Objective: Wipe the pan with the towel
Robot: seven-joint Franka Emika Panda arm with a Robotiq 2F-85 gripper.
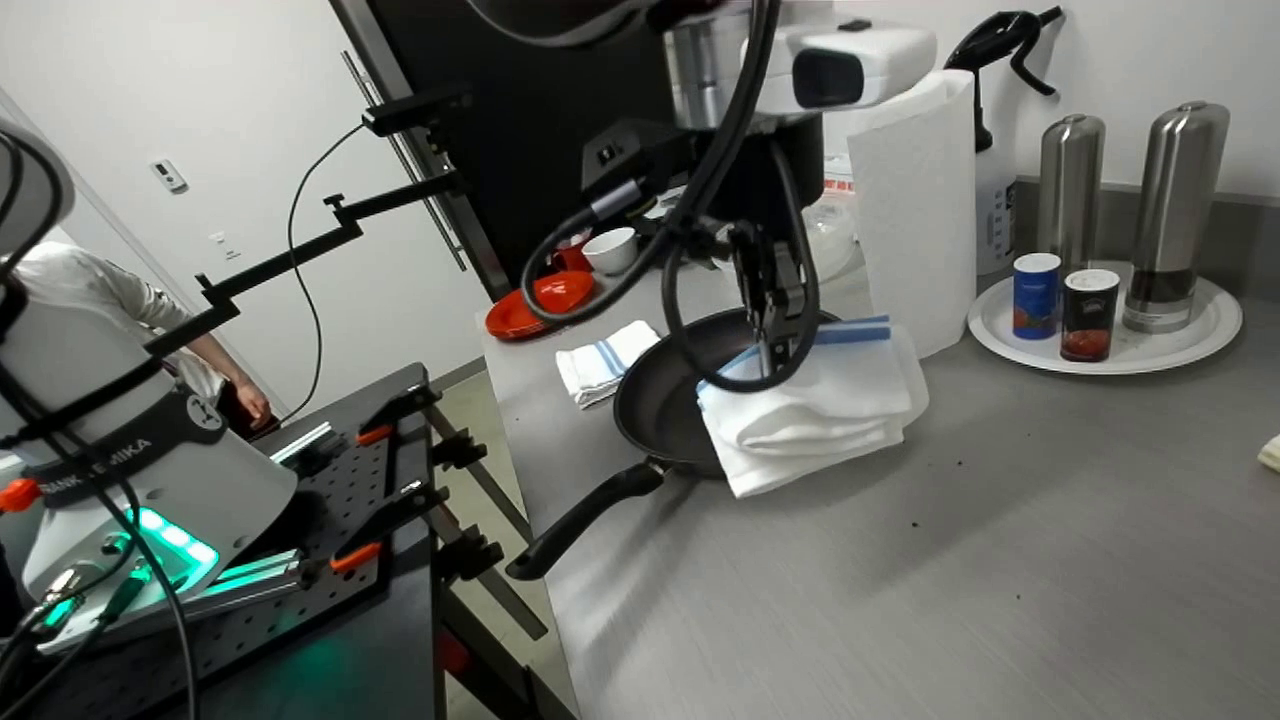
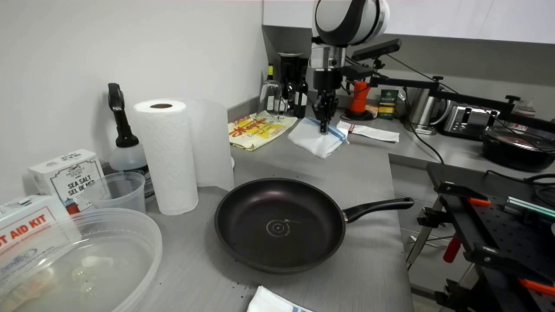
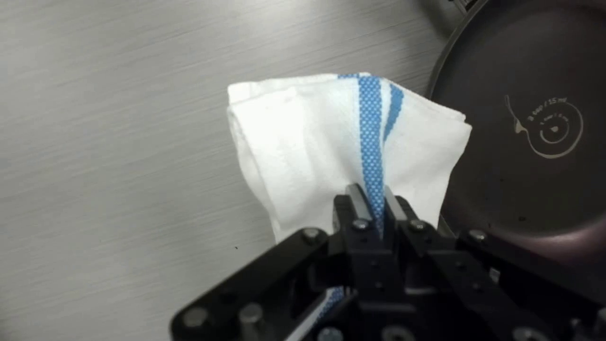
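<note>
In an exterior view, around the pan [image 2: 280,234], a paper-towel roll [image 2: 167,160] stands near at ten o'clock, a clear tub [image 2: 125,264] sits at nine, and a second folded cloth [image 2: 275,302] lies at six. At one o'clock the gripper [image 2: 324,129] points straight down from the arm [image 2: 334,17], clamped on the towel [image 2: 310,141]; whether the towel touches the counter [image 2: 364,268], I cannot tell.

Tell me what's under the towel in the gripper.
In the wrist view, the counter and the rim of the pan run behind the towel. Whatever lies directly beneath is covered.
</note>
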